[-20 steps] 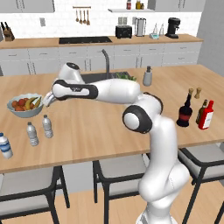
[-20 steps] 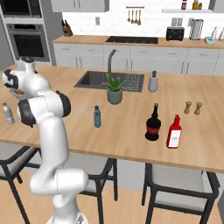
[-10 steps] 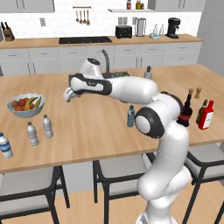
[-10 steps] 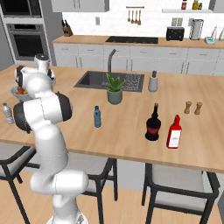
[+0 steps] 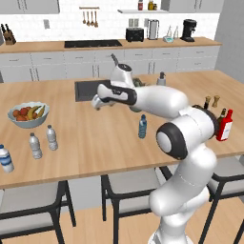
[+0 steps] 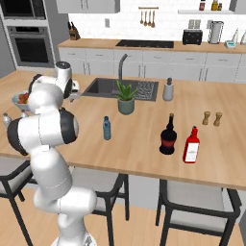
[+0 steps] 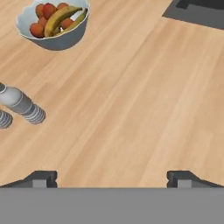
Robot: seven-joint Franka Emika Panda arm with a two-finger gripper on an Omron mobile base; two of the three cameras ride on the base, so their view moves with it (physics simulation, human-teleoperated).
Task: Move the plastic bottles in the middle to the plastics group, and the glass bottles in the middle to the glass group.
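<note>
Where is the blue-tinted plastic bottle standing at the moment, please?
The blue-tinted bottle stands alone mid-counter, in front of the potted plant and left of the black bottle.

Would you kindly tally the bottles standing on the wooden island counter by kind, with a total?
Clear slim plastic water bottles: 2
Stout clear blue-labelled plastic bottle: 1
Blue-tinted slim plastic bottle: 1
Black bulbous glass bottle: 1
Red glass bottle: 1
Brown glass bottle: 1
Total: 7
</note>
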